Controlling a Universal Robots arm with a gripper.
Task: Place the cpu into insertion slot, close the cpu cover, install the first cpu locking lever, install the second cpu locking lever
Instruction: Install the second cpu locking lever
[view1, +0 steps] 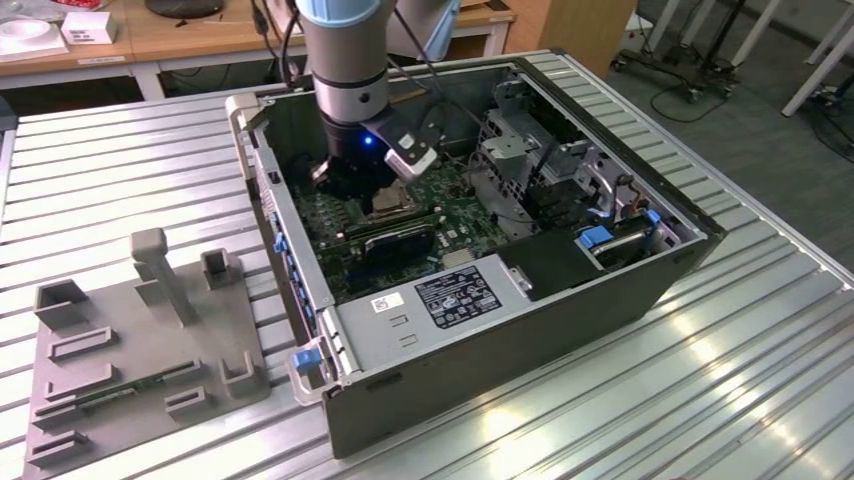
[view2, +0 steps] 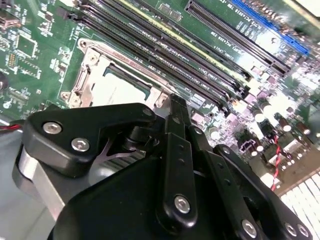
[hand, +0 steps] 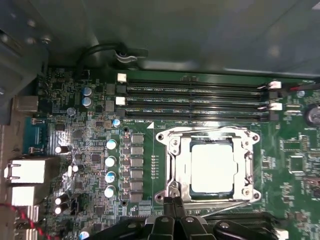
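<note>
Inside the socket, the cpu (hand: 212, 169) lies under the cpu cover (hand: 248, 169); fingers (hand: 173, 209) clenched empty.

Print present, none legible enough to quote.

Dark label (view1: 454, 293) w/ light print on the power supply (view1: 430, 310) in the exterior view: lines of small text, too fine to make out. Small white sticker (view1: 388, 303) beside it, same. White silkscreen markings along the memory slots (hand: 195, 100) on the motherboard (hand: 85, 150) in both wrist views: short strings beside each slot, chars blurred. Faint embossed marks on the cpu cover (hand: 175, 155) rim, unreadable. White box (view1: 86, 27) on the far table (view1: 200, 35): no print can be made out.
</note>
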